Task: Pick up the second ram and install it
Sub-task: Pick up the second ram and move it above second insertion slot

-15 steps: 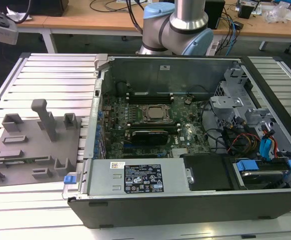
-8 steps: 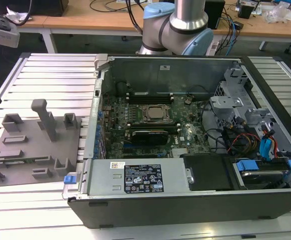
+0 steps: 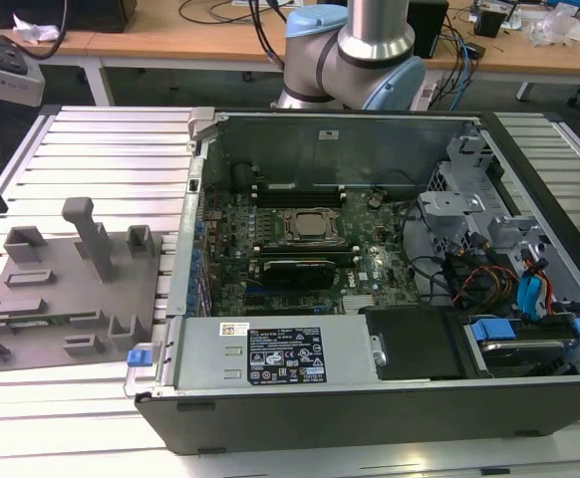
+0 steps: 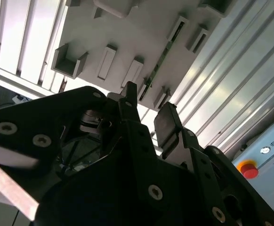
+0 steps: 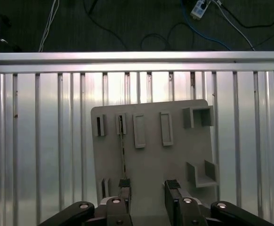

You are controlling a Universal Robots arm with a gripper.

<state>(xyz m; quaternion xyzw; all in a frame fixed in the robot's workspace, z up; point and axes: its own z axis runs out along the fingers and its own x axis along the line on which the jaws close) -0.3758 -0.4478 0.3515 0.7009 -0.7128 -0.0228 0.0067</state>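
**Exterior view.**
- Computer case (image 3: 370, 408), open, lying on a slatted aluminium table (image 3: 111, 149).
- Inside the case: green motherboard (image 3: 300, 249), bundled cables, and a blue drive caddy (image 3: 494, 329) towards the exterior view's right.
- A printed label (image 3: 285, 363), black and white, sits on the grey metal cover along the near side of the case. A smaller white sticker (image 3: 232, 329) is just beside it.
- Grey fixture tray (image 3: 61, 289), set on the table just to the exterior view's left of the case.
- Robot arm (image 3: 370, 40), its grey and pale-blue joint behind the case.

**First wrist view.**
- This view looks straight down on the fixture tray (image 5: 174, 160), which the exterior view sees at a slant.
- The second ram (image 5: 123, 150) stands on edge in a long narrow slot of the tray, seated between two small end pockets.
- Gripper (image 5: 148, 190), over the tray's near edge. Its jaws are spread apart with nothing between them.
- One finger lines up with the near end of the stick. Contact cannot be told.
- Dark floor with loose cables lies beyond the table rail.

**Second wrist view.**
- The gripper (image 4: 148, 110) is seen from behind, jaws parted and empty, pointing at the tray (image 4: 127, 37).
- The second ram (image 4: 163, 59) shows its green edge here, in the same slot.
- Grey box with a red button (image 4: 249, 169), beside the table, with print on its face.
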